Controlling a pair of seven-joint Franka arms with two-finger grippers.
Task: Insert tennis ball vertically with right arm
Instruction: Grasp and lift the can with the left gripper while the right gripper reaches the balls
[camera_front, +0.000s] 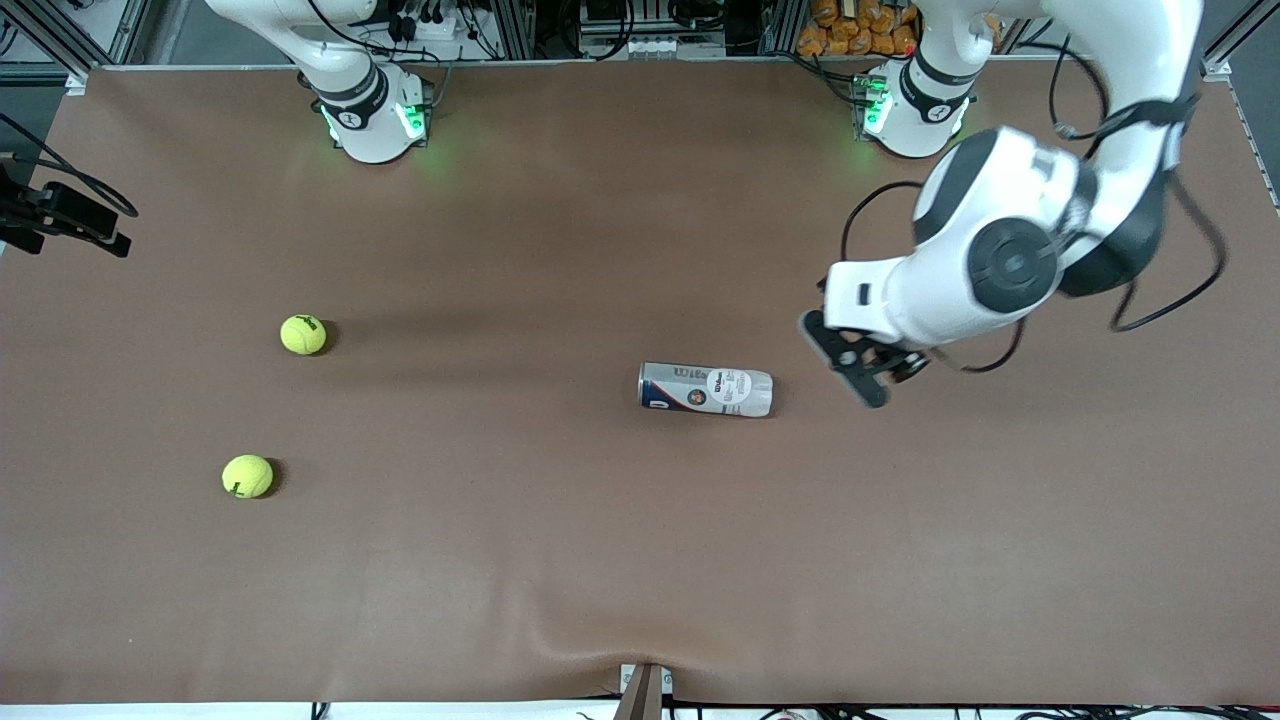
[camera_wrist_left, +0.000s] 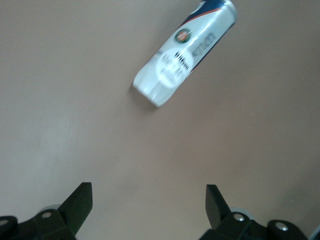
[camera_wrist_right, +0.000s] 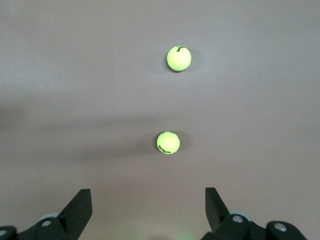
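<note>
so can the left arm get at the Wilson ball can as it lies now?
Probably yes. The left gripper hangs open beside the Wilson ball can, which lies on its side on the brown table. Nothing sits between them; both tennis balls are toward the right arm's end.

Brown surface, covered with a smooth mat, slightly wrinkled at the edge nearest the front camera. Lying directly on it: a tennis ball can on its side, near the middle, toward the left arm's end. Toward the right arm's end, well apart from the can, two yellow tennis balls: one ball farther from the front camera, the other ball nearer.
</note>
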